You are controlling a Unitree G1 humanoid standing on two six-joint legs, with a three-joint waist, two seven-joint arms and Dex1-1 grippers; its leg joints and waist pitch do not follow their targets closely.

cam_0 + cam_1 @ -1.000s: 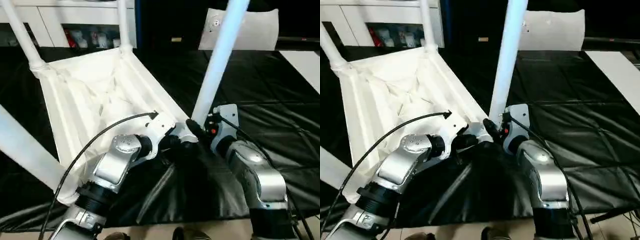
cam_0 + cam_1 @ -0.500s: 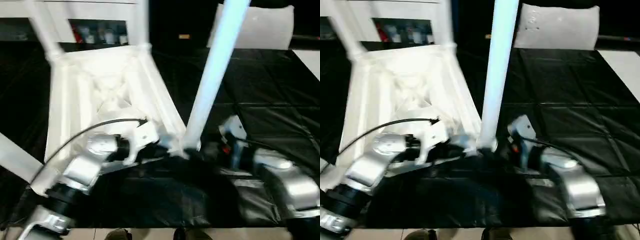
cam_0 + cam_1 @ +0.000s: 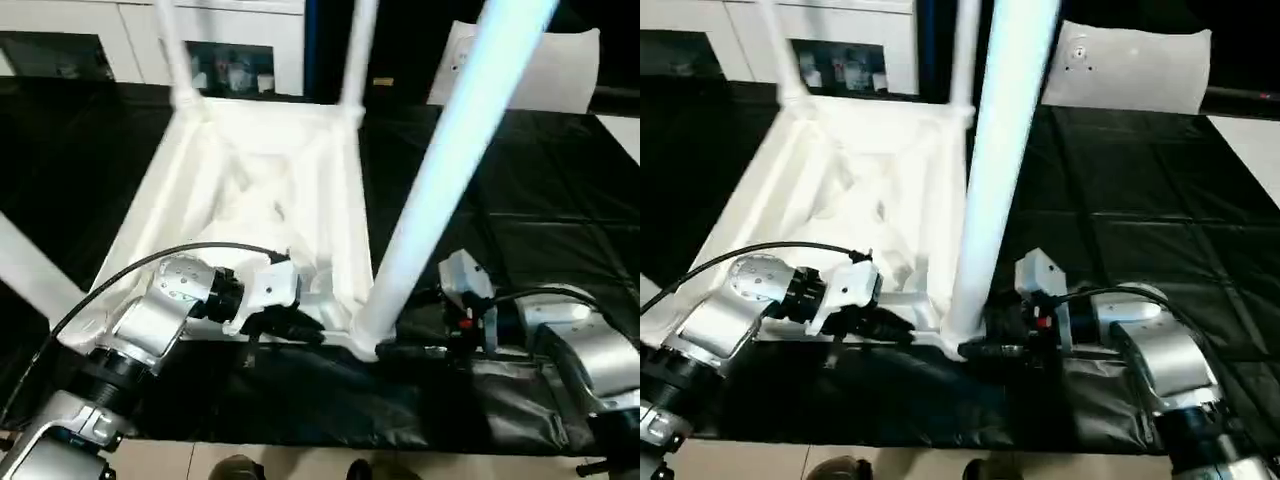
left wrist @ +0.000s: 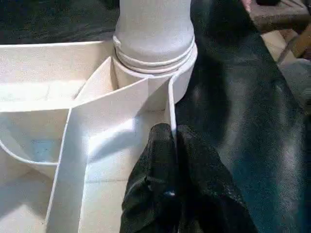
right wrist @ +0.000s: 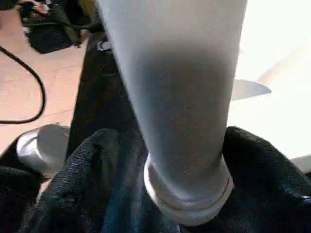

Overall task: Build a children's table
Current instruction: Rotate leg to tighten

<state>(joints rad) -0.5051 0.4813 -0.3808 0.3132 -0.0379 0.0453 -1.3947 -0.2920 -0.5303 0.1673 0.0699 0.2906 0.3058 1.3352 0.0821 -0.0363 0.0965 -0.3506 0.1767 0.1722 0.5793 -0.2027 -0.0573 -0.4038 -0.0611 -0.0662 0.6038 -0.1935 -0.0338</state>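
Note:
The children's table lies upside down: its white ribbed tabletop (image 3: 260, 200) faces up, and legs (image 3: 172, 50) (image 3: 358, 50) stand in the far corner sockets. A third leg (image 3: 28, 262) crosses the left edge. The near-right leg (image 3: 440, 190) rises from its corner socket (image 4: 155, 63). My left gripper (image 3: 300, 325) is shut on the tabletop's thin rim wall (image 4: 169, 104) just beside that socket. From the right, my right gripper (image 3: 402, 348) comes in low, its black fingers (image 5: 92, 184) open around the leg's base (image 5: 187, 160).
The black-covered work table (image 3: 540, 200) stretches to the right and back. A white cabinet (image 3: 240, 40) stands behind, and a white sheet (image 3: 560, 70) lies at the back right. The table's front edge and the floor (image 3: 300, 465) are just below my arms. A black cable (image 3: 150, 262) loops over my left forearm.
The camera has swung, so the whole scene has shifted. My right forearm has dropped from a raised pose to reach in low at the leg's base. The left gripper keeps its hold.

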